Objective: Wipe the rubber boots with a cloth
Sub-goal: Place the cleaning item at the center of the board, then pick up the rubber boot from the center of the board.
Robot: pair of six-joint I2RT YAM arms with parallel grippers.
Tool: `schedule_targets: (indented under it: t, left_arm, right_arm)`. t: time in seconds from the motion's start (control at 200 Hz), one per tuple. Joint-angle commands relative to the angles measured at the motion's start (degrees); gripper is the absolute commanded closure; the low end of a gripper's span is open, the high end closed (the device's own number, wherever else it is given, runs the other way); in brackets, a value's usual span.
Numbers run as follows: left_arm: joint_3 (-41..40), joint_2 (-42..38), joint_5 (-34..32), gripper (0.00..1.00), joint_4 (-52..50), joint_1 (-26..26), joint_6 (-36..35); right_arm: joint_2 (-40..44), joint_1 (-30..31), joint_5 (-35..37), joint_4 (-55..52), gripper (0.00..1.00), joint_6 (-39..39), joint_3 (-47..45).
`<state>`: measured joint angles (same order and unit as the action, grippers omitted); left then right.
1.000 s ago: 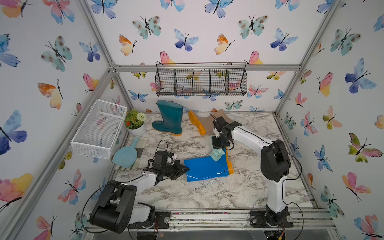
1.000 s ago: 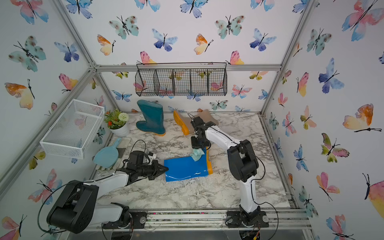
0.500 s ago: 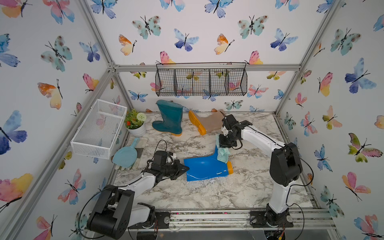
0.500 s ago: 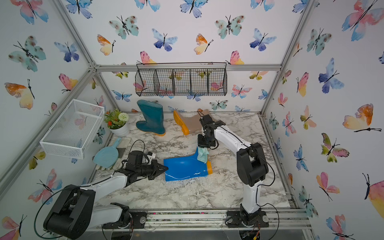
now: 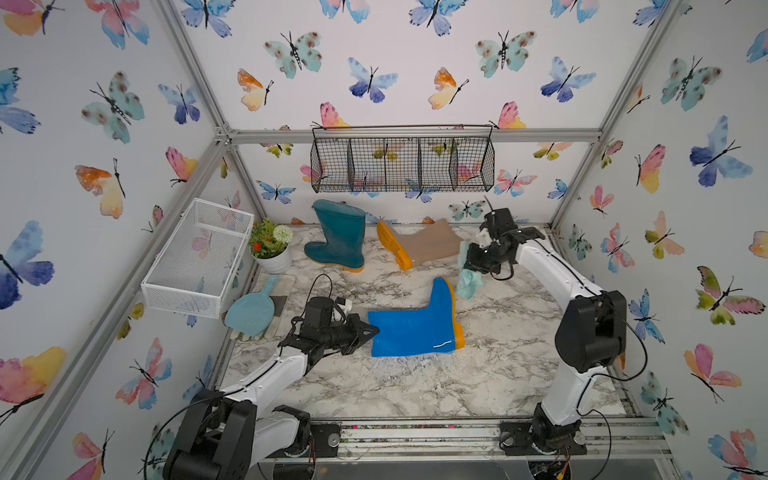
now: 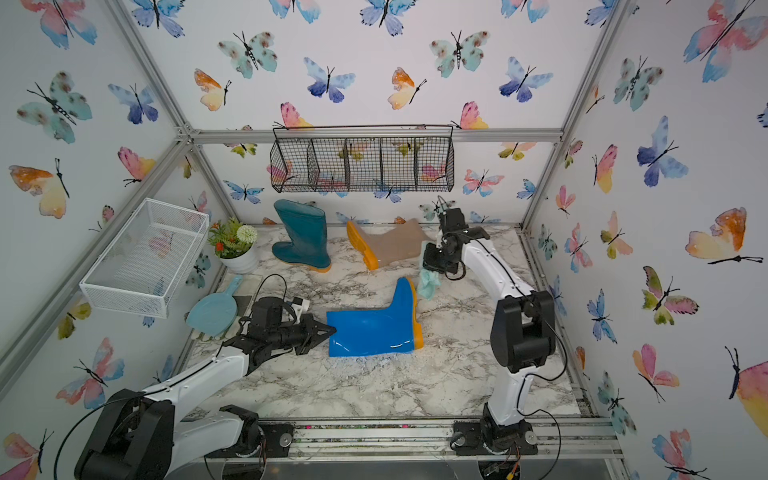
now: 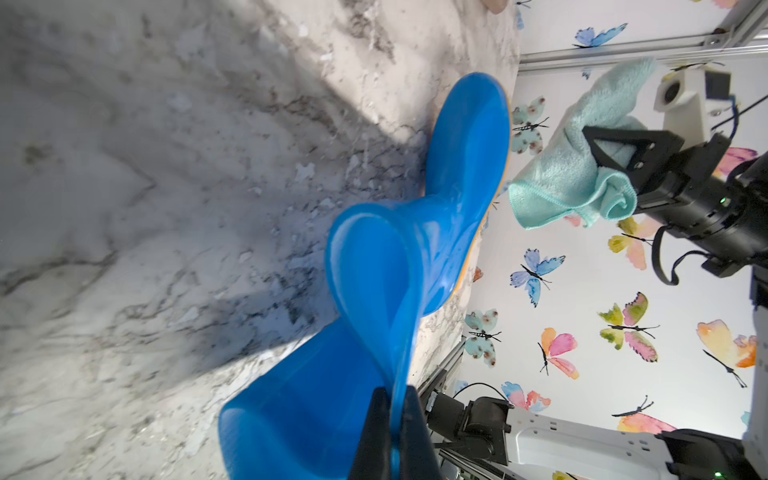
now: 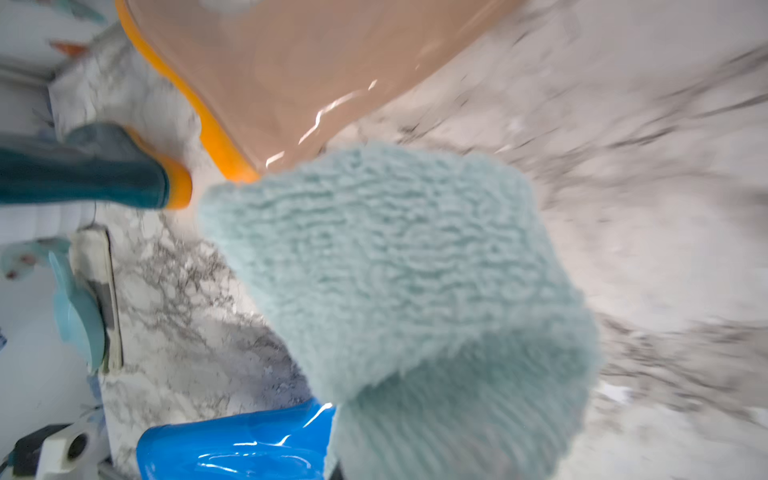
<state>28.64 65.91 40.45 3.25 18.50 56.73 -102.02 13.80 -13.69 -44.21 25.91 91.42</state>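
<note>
While cloth (image 5: 469, 283) hangs, left pincer (image 5: 374, 330) grips boot (image 5: 411, 334)

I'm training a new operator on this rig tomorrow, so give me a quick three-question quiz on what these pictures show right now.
1. True or false: the blue boot lies on its side on the marble table.
2. What is the right claw holding? A) the scoop B) the cloth C) the flower pot
3. Fill in: the left claw is shut on the ____ of the blue boot's opening.

Key: 1 true; 2 B; 3 rim.
</note>
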Motion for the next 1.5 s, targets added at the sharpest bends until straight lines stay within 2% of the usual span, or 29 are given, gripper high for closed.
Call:
schedule_targets:
  t: [0.0, 0.11, 0.21, 0.25, 0.31, 0.36, 0.42, 0.48, 0.636, 0.786, 0.876, 1.066, 1.281, 1.301, 1.492]
  left_arm:
    - [6.85, -3.31, -2.41, 1.0, -7.02, 0.65, -3.88]
    - [9.08, -3.95, -2.57, 1.0, -7.47, 1.06, -4.43]
    - [10.08, -3.69, -2.82, 1.0, -7.55, 2.14, -3.66]
    - [10.58, -3.63, -2.94, 1.0, -7.6, 2.69, -3.52]
    - [11.41, -3.47, -2.98, 1.0, -8.05, 3.03, -3.63]
    - [12.45, -3.27, -2.92, 1.0, -8.47, 3.12, -3.95]
    - [13.75, -2.92, -2.92, 1.0, -8.79, 3.26, -4.06]
    - [15.27, -2.43, -2.83, 1.0, -8.87, 3.43, -4.02]
    - [20.62, -0.76, -2.48, 1.0, -9.16, 4.6, -4.04]
    - [26.88, 0.55, -1.77, 1.0, -9.15, 5.68, -3.9]
    - [30.07, 0.8, -1.69, 1.0, -8.32, 6.19, -3.17]
    - [35.27, 0.24, -2.39, 1.0, -7.37, 6.26, -1.82]
    - [36.06, -4.7, -12.13, 1.0, -11.64, 6.23, -2.06]
    - [35.98, -5.24, -15.02, 1.0, -12.15, 6.23, -2.19]
    - [34.92, -8.98, -27.84, 1.0, -16.48, 6.16, -2.18]
  right_arm:
    - [7.01, -4.31, 2.59, -0.43, 0.95, -2.61, -9.92]
    - [11.9, -6.39, 2.57, 4.89, 0.88, -2.66, -21.26]
    - [13.2, -6.37, -1.68, 7.19, 0.79, -2.46, -26.79]
    - [13.36, -6.33, -2.21, 7.55, 0.71, -2.49, -27.79]
    - [13.88, -6.31, -2.36, 7.63, 0.5, -2.85, -28.44]
    - [14.57, -6.31, -1.57, 6.87, 0.38, -3.6, -28.16]
    - [15.53, -6.21, 0.73, 5.17, 0.29, -4.86, -27.01]
    - [16.79, -6.24, 3.48, 3.47, 0.25, -6.09, -25.94]
    - [21.56, -6.16, 6.31, 2.15, 0.24, -6.97, -25.99]
    - [28.41, -3.84, 1.99, 7.18, 0.29, -5.51, -30.12]
    - [32.09, 0.59, -0.26, 11.85, 0.33, -4.91, -33.05]
    - [33.3, 15.01, 1.87, 18.8, 0.38, -3.95, -34.76]
    - [30.66, 29.51, 3.76, 24.82, 0.39, -6.23, -31.55]
    - [30.61, 30.74, 4.4, 25.26, 0.39, -6.49, -31.16]
    - [31.28, 39.0, 8.41, 30.96, 0.38, -9.31, -32.01]
